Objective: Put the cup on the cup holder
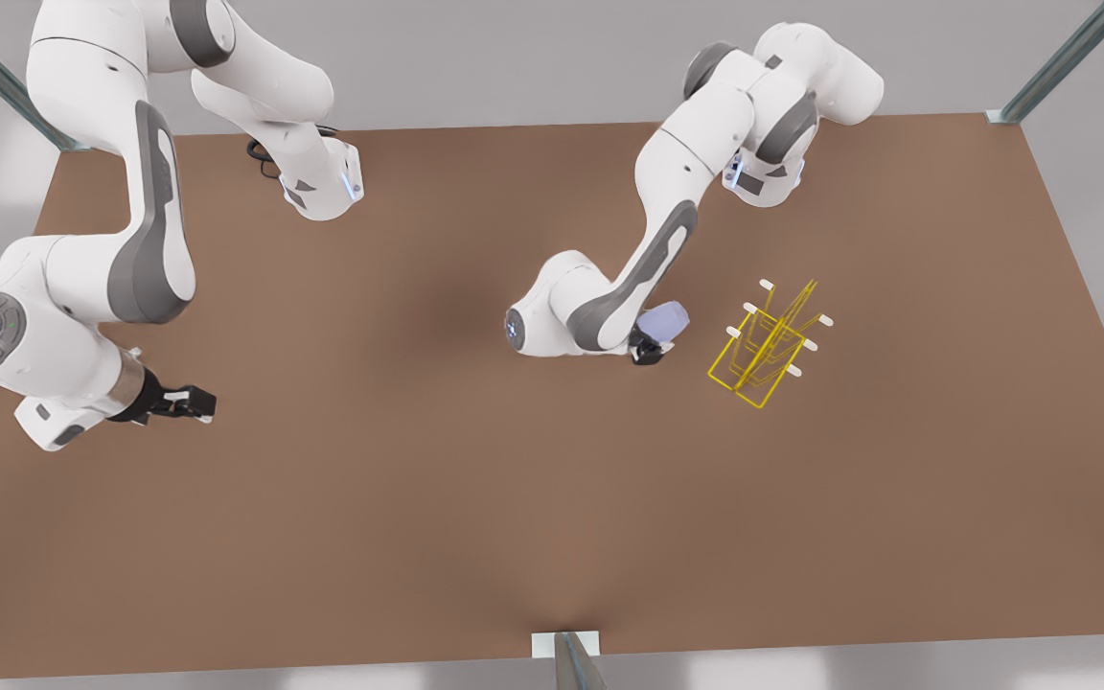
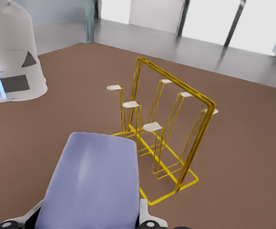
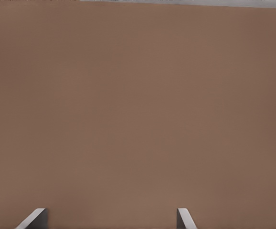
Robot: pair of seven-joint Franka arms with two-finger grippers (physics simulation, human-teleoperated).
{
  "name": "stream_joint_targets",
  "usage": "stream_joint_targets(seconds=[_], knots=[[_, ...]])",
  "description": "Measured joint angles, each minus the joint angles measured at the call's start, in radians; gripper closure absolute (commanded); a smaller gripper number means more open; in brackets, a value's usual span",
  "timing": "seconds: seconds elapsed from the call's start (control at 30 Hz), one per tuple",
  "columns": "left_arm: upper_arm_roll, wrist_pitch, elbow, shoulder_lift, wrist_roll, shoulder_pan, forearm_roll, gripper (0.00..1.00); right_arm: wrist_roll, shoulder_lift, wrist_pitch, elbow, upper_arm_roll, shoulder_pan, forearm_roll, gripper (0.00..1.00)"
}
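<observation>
The left gripper [image 1: 649, 351] clamps the cup [image 1: 664, 320] on its side, just short of the holder [image 1: 765, 343], likely to hook a peg [image 2: 153, 127]. The right gripper [image 1: 190, 402] waits, jaws apart.

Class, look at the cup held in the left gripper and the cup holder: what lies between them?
Nothing: between the cup in the left gripper and the cup holder is bare table, as the front and left wrist views show.

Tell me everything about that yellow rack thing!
The cup holder is a thin yellow wire rack: a rectangular base, upright looped frames, and short white-tipped pegs sticking out sideways. It stands upright on the brown table, toward the front view's right. Nothing hangs on it or touches it.
</observation>
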State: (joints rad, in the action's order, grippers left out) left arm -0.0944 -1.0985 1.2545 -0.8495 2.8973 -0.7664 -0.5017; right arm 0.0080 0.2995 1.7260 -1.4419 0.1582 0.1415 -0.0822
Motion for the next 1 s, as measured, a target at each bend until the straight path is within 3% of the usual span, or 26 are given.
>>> stream_joint_targets(seconds=[0.17,0.3,0.6,0.77,0.87,1.0], knots=[[0.001,0.3,0.05,0.022,0.0,-0.08,-0.035,0.3,0.002,0.025,0.001,0.079,0.0,0.003,-0.001,0.0],[-0.001,0.422,0.054,0.017,0.0,-0.063,-0.176,0.3,0.002,-0.009,-0.034,0.071,0.002,-0.001,-0.003,0.0],[-0.001,0.337,0.137,0.004,0.0,0.04,-0.517,0.3,0.028,-0.005,-0.158,0.065,0.017,-0.019,-0.003,0.0],[-0.001,0.295,0.286,0.015,0.0,0.066,-0.563,0.3,0.046,-0.009,-0.219,0.063,0.075,-0.011,-0.003,0.0],[-0.005,0.285,0.306,0.024,0.0,0.056,-0.563,0.3,0.054,-0.029,-0.227,0.17,0.092,0.031,-0.003,0.0],[-0.007,0.283,0.315,0.03,0.0,0.028,-0.539,0.3,0.06,-0.128,-0.186,0.047,0.095,0.055,-0.001,0.0]])
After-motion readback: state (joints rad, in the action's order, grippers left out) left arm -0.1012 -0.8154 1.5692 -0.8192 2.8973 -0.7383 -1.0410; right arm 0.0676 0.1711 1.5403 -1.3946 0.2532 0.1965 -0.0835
